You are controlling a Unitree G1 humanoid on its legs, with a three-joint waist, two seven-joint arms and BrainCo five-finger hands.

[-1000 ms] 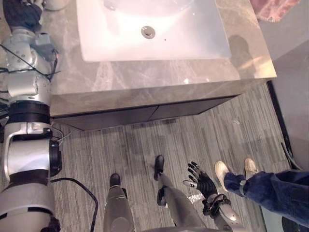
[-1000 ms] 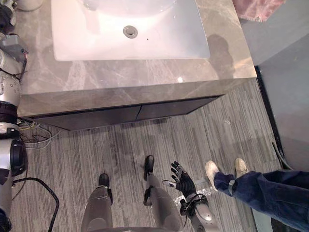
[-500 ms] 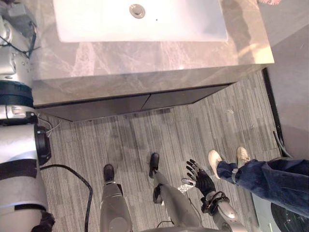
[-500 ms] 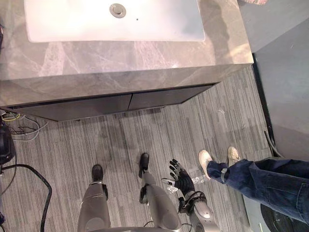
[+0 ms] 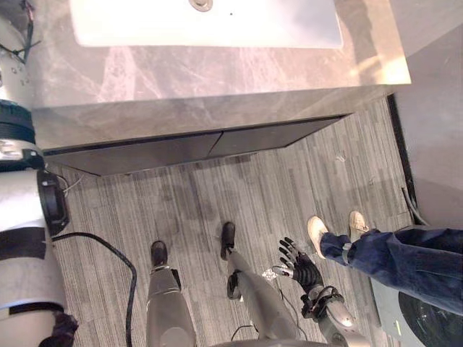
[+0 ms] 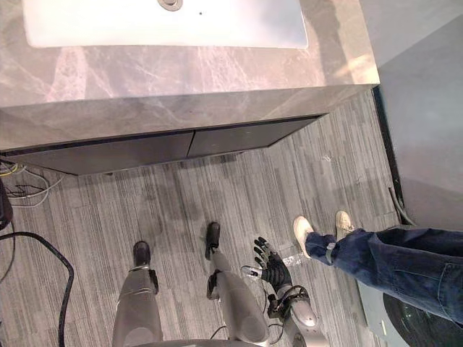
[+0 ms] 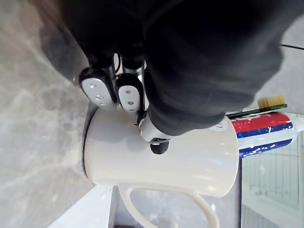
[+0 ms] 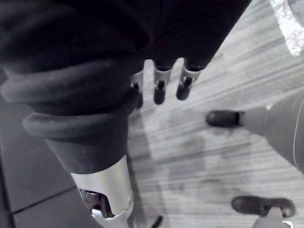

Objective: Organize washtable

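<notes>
Left hand point(image 7: 129, 96) has thumb and curled fingers clamped round the white mug point(image 7: 190, 161) standing on the marble counter point(image 7: 33, 142) (toothbrush point(image 7: 268, 103) and toothpaste point(image 7: 266, 133) poking out), so I'd lift it slow and upright; right hand point(image 5: 300, 269) just dangles, fingers spread.

You are seeing bare marble lying open on the washtable point(image 5: 217, 72) before the basin point(image 5: 217, 25). A person's legs point(image 5: 405, 260) are standing just beside your right hand point(image 5: 305, 273), crowding it. The white mug point(image 7: 161, 156) is filling your left hand point(image 7: 190, 71).
</notes>
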